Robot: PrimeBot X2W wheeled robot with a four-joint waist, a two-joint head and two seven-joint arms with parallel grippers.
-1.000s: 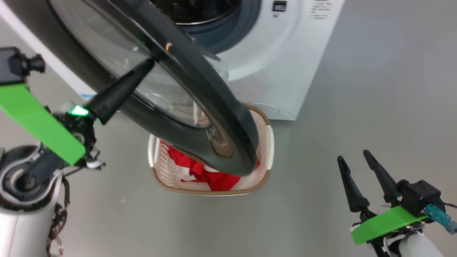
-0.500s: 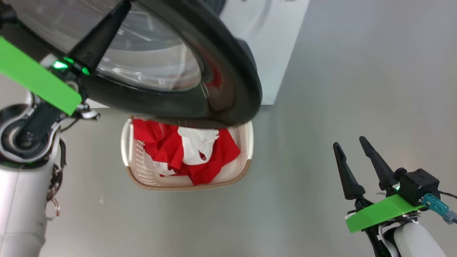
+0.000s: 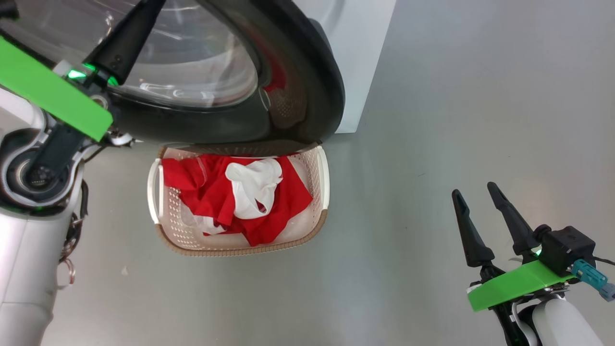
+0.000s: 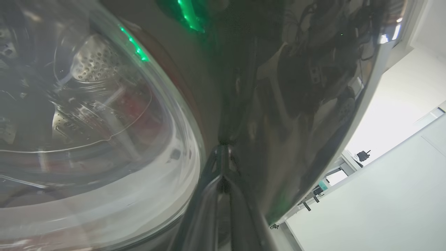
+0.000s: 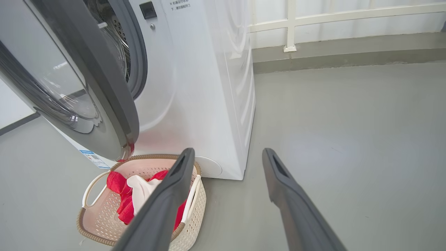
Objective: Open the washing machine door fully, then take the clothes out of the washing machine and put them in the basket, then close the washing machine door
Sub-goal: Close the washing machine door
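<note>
Swinging toward the machine over the last second, the washing machine door (image 3: 298,72) now covers the drum opening that showed at the top of the head view earlier. The head camera has turned as well, so the basket's change of place in that view is no move of the basket.

The left gripper (image 3: 144,17) has its two dark fingers pressed together, holding nothing, and lays them against the outside of the door where the clear glass bowl meets the glossy black rim; the left wrist view shows their tips touching that surface. The right gripper (image 3: 474,191) hangs well apart over the grey floor (image 3: 432,144), jaws spread wide and empty.

The clothes (image 3: 216,192), red with a white piece on top, lie in the basket (image 3: 250,250), which stands on the floor just in front of the washing machine (image 3: 360,57), partly under the door's lower edge.

Judging by this, unloading is done and the last step, closing the door, is under way. In the right wrist view the door stands ajar, with the gasket and drum visible behind its edge. The next move probably calls for opening the left fingers and drawing them away from the door.
</note>
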